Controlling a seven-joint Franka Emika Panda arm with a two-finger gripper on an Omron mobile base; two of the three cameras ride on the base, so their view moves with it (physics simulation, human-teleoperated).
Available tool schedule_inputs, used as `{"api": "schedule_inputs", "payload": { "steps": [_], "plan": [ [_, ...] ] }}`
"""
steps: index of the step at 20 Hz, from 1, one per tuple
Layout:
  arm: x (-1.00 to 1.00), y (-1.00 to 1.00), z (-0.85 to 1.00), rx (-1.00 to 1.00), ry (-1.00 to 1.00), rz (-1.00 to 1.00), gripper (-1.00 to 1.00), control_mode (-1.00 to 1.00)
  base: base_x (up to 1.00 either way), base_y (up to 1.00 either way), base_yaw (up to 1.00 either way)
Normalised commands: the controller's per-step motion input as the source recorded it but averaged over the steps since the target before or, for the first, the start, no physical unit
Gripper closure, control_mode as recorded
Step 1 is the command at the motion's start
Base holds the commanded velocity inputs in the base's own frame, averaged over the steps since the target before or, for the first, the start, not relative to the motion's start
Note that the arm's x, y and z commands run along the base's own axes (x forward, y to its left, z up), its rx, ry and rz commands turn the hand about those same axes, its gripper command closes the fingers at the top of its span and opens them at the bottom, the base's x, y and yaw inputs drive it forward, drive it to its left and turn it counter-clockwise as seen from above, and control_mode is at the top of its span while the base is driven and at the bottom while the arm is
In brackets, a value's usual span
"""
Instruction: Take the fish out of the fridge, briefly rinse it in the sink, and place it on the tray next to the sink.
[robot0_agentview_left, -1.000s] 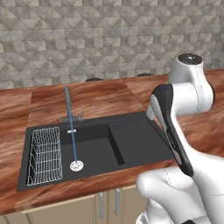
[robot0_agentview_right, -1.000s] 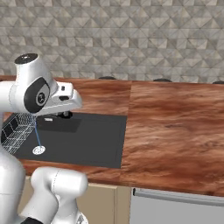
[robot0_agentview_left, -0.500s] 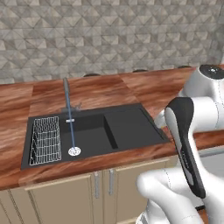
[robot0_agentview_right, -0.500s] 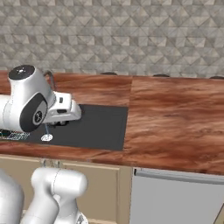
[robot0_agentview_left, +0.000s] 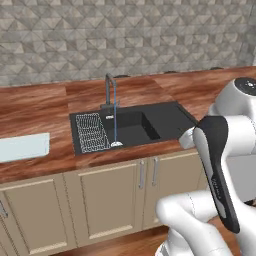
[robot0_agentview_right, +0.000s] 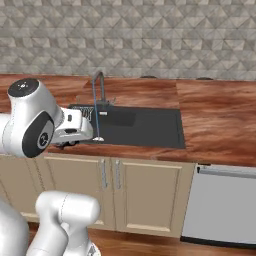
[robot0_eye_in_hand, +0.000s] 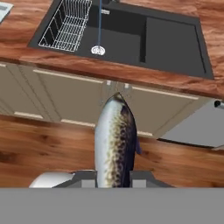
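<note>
From the left base view, the black sink (robot0_agentview_left: 131, 126) sits in the wooden counter (robot0_agentview_left: 40, 107) with water running down from the grey faucet (robot0_agentview_left: 109, 89) onto the drain. The white wire rack (robot0_agentview_left: 92, 132) lies in the left basin. The pale tray (robot0_agentview_left: 23, 147) rests on the counter well to the left of the sink, its left end cut off by the picture's edge. The arm's white and dark bulk covers the lower right, and the hand itself is hidden behind it. Half a second ago the sink looked closer and no tray was in sight; the whole picture has shifted, so the camera has pulled back

From the right base view, the arm's big joint blocks the sink's left end, so the rack is mostly lost there. The cabinets (robot0_agentview_right: 115, 185) and a grey appliance front (robot0_agentview_right: 222, 205) now show below the counter, far more than before

From the hand view, the fish (robot0_eye_in_hand: 114, 142) stands up between the two dark fingertips, its tail end cut off at the bottom; the gripper (robot0_eye_in_hand: 113, 177) is pinched tight on it. It hangs in front of the cabinet doors, short of the counter edge, with the sink beyond and a corner of the tray at the top left
</note>
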Motion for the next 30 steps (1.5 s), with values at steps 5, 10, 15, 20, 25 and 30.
{"api": "schedule_inputs", "payload": {
  "steps": [5, 10, 15, 20, 25, 30],
  "plan": [
    [0.00, 0.00, 0.00, 0.00, 0.00, 0.00, 1.00, 1.00, -0.13, 1.00, -0.09],
    [0.00, 0.00, 0.00, 0.00, 0.00, 0.00, 1.00, 1.00, 0.11, 1.00, -0.14],
    [0.00, 0.00, 0.00, 0.00, 0.00, 0.00, 1.00, 1.00, 0.50, 1.00, -0.20],
    [0.00, 0.00, 0.00, 0.00, 0.00, 0.00, 1.00, 1.00, 0.91, 1.00, -0.20],
    [0.34, 0.07, -0.02, 0.00, 0.02, 0.00, 1.00, -1.00, 0.41, 0.22, -0.06],
    [1.00, 0.46, -0.27, 0.00, 0.15, 0.24, 1.00, -1.00, 0.00, 0.00, 0.00]
  ]
}}
